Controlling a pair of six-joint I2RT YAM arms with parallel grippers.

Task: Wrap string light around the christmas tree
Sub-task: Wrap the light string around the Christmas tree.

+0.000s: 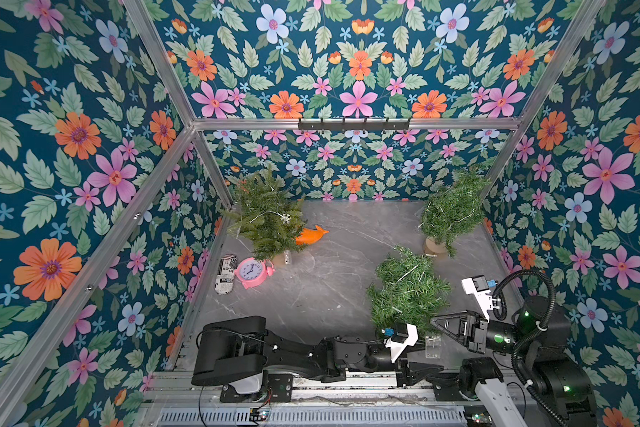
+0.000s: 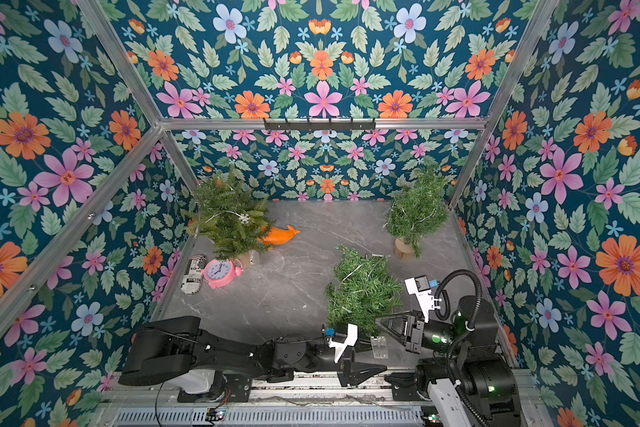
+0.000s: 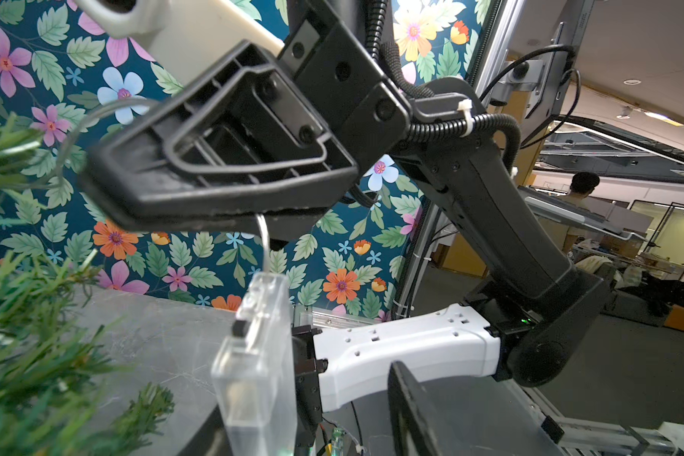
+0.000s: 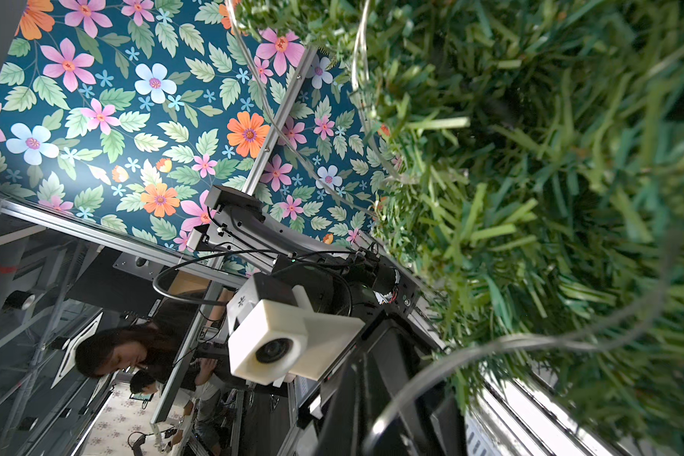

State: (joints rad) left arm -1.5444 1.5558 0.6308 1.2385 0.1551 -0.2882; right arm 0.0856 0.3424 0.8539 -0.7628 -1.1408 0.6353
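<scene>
Only "XO" reads, on the newsprint-patterned roll (image 1: 226, 274).

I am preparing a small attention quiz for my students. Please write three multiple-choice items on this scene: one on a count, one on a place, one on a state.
1. How many small trees stand on the table?
A. two
B. three
C. four

2. The pink alarm clock is:
A. beside the printed can
B. hung on a tree
C. held in a gripper

3. The right gripper is:
A. wide open and empty
B. shut on the string light's wire
C. shut on a branch

Answers:
1 B: both top views show three trees.
2 A: the clock sits right next to the can in both top views.
3 B: in the left wrist view the jaws are closed and the wire hangs from them to the clear battery box.
</scene>
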